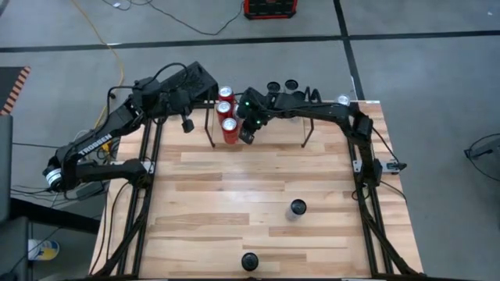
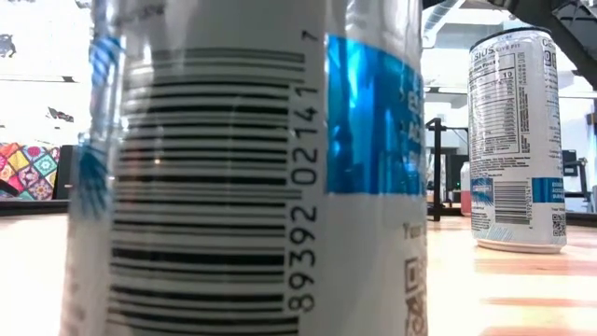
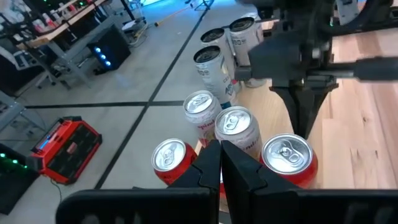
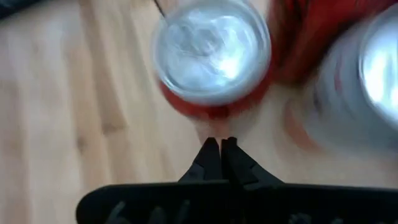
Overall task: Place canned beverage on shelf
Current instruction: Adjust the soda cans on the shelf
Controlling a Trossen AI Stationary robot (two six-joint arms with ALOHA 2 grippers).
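Three red cans [image 1: 227, 112] stand in a row at the left end of the shelf [image 1: 258, 117], a thin black rod rack at the table's far edge. The right gripper [image 1: 248, 134], fingers pressed together and empty, hangs just right of the nearest red can [image 1: 230, 130]; a careless swing could tip it and topple the row. The left gripper [image 1: 187, 124], also pressed shut, hovers left of the rack. Two white-and-blue cans [image 1: 298, 208] wait upright on the near boards, well apart.
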